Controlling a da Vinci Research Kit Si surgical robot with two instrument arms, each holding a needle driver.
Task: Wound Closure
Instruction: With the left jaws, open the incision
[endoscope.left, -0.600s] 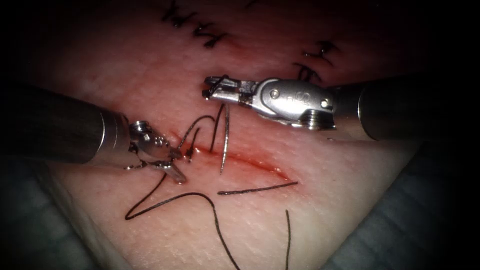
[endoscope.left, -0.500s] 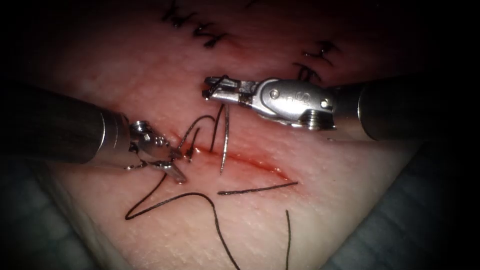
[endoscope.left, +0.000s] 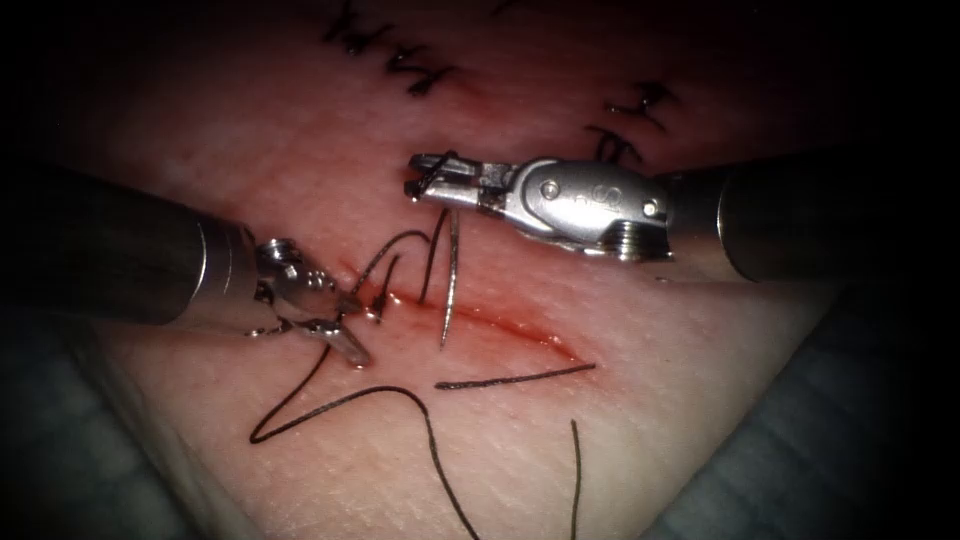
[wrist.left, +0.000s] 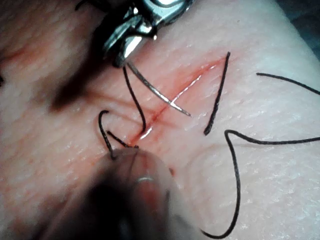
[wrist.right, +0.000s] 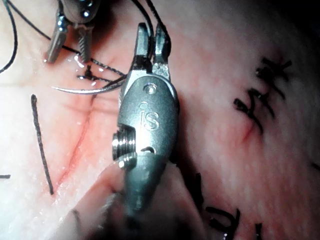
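On the pale pink tissue (endoscope.left: 620, 420), the right gripper (endoscope.left: 412, 176) clamped the thin curved steel needle (endoscope.left: 449, 280) near its tail, free above the red cut (endoscope.left: 480, 322). The left gripper (endoscope.left: 352, 330) gaped empty beside the black thread (endoscope.left: 340, 400), which I judged might snag.

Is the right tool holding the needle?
Touching. In the endoscope view the right tool has its fingers shut on the needle at its top end.

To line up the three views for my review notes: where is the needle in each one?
Endoscope view: the needle hangs from the right tool, its tip over the cut.
Left wrist view: the needle crosses the cut below the right tool.
Right wrist view: the needle juts sideways from the right tool, near the left tool.
Shared landmark: the cut.
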